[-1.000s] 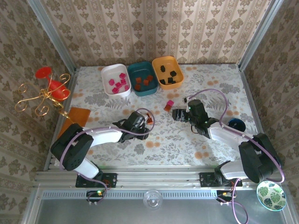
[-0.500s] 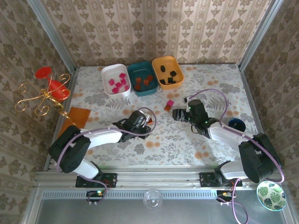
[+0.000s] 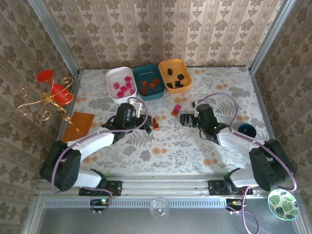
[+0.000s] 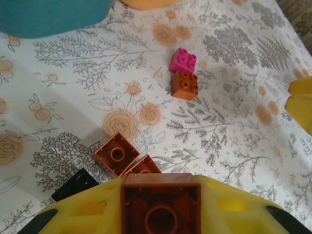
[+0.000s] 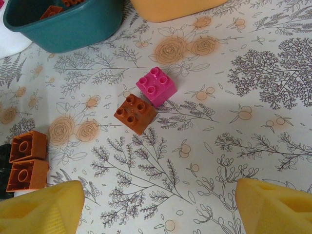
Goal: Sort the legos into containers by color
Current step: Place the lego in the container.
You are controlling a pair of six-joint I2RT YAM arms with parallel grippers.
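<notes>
My left gripper [image 4: 161, 214] is shut on an orange-red lego [image 4: 161, 202] and hovers over the table. Below it lie two orange-red legos [image 4: 117, 153] and a black one [image 4: 73, 185]. Further on, a pink lego [image 4: 183, 60] touches an orange-red one [image 4: 185, 85]. My right gripper [image 5: 161, 204] is open and holds nothing, short of the same pink lego [image 5: 156, 86] and orange-red lego [image 5: 136, 113]. In the top view the left gripper [image 3: 142, 120] and right gripper [image 3: 184, 119] flank the loose legos. At the back stand the white tray [image 3: 109, 78], teal tray [image 3: 138, 73] and orange tray [image 3: 164, 66], each holding several legos.
A small blue cup [image 3: 245, 129] stands right of the right arm. An orange-brown mat [image 3: 78, 123] lies at the left edge beside a gold wire stand [image 3: 46, 100] with red pieces. Papered walls close in the table on three sides.
My left gripper has risen and moved back, carrying the orange-red lego away from the small pile. The right arm has stayed still.
</notes>
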